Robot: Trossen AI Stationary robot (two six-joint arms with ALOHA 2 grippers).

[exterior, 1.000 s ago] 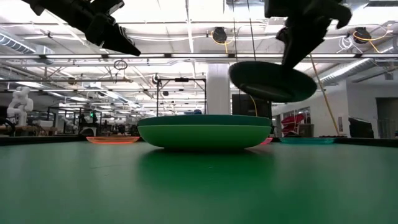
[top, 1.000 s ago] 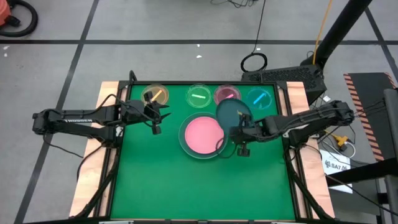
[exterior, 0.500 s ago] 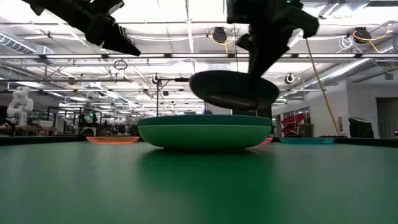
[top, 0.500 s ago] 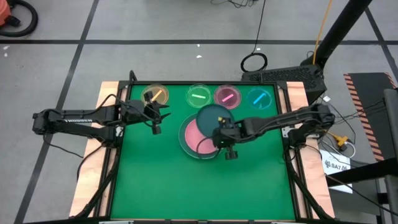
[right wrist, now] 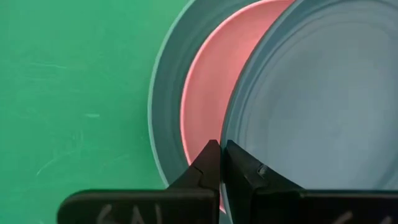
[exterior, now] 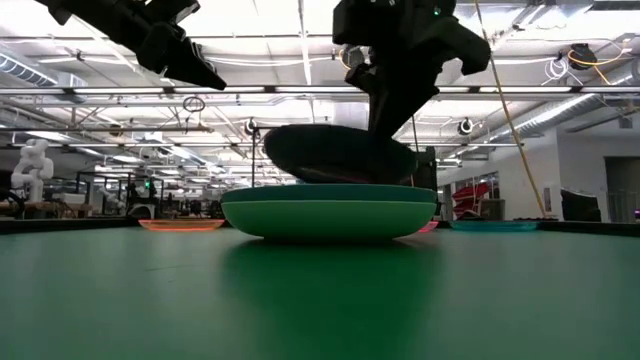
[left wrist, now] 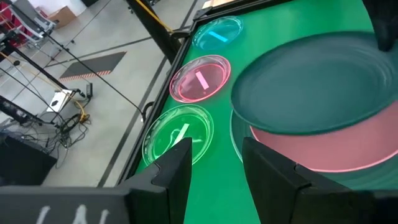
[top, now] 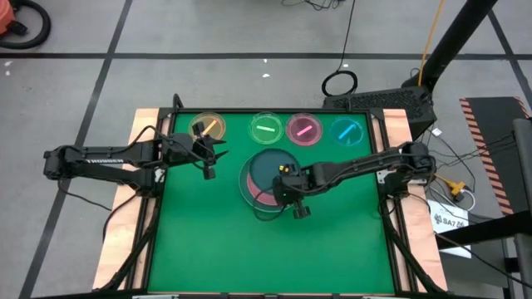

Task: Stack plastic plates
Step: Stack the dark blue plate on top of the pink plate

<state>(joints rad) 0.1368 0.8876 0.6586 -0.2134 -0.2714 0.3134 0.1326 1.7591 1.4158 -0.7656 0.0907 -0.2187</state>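
Observation:
A dark teal plate [top: 268,169] [exterior: 338,155] hangs just over a stack whose top is a pink plate [top: 264,196] [left wrist: 336,149], with a light green plate [exterior: 328,218] at the bottom. My right gripper [top: 287,179] [right wrist: 220,158] is shut on the teal plate at the stack's right side. Four small plates sit along the far edge: amber [top: 208,127], green [top: 266,128], pink [top: 303,129], blue [top: 347,130]. My left gripper [top: 208,154] [left wrist: 217,155] waits open in the air, left of the stack, near the amber plate. My right gripper pinches the dark teal plate's rim [right wrist: 231,127] between its two fingers, on the plate's near-right side. The fingers slant down from the table's right. The plate sits nearly level, slightly tilted, low over the pink plate; whether it touches the stack I cannot tell.
The green mat [top: 249,249] has open room on the near half. Wooden table borders [top: 141,124] run along left and right. The small green [left wrist: 179,134], pink [left wrist: 200,78] and blue [left wrist: 216,34] plates lie close behind the stack.
My right gripper has carried the dark teal plate toward the table's left and downward, from the stack's right side to over the pink plate, which it now mostly covers. The gripper has stayed shut on the rim.

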